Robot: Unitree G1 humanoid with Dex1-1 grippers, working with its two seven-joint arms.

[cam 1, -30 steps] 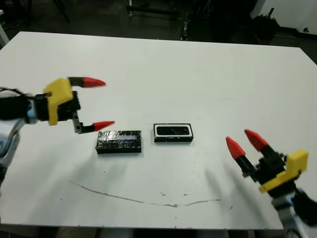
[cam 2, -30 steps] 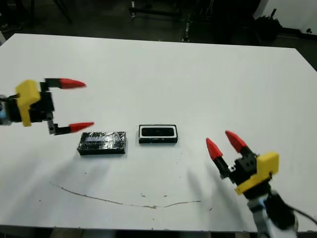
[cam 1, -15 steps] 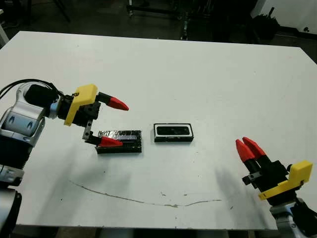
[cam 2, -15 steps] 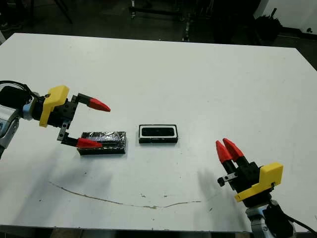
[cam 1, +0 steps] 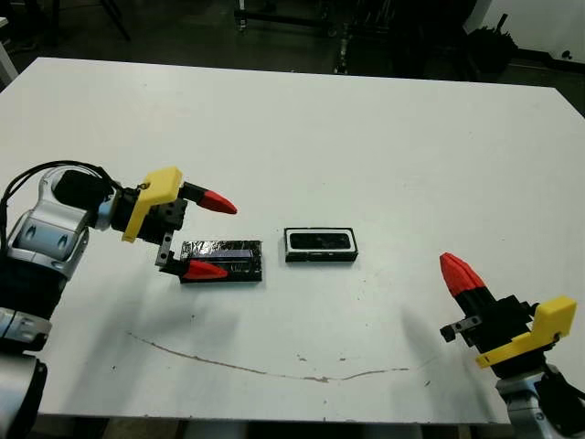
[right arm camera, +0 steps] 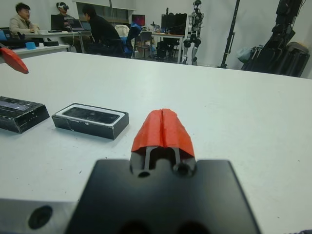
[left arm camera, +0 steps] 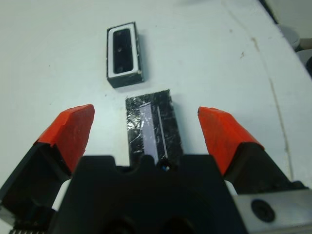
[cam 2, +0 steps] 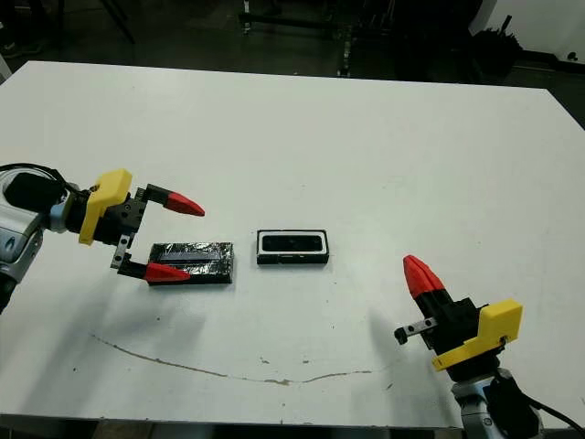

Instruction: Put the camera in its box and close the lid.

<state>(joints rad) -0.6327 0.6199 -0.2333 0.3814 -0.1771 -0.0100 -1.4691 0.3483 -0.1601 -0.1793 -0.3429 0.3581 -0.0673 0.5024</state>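
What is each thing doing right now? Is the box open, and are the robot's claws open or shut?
box: open, no lid on it, flat on the table.
camera: lying inside the box.
lid: off the box, flat on the table beside it.
left claw: open, fingers either side of the lid's end, not gripping.
right claw: shut, empty, away from the box.

My left gripper [cam 1: 203, 233] hangs low with its red fingers spread wide, arm bent in from the left. My right gripper [cam 1: 460, 274] sits near-side, fingertips pressed together.
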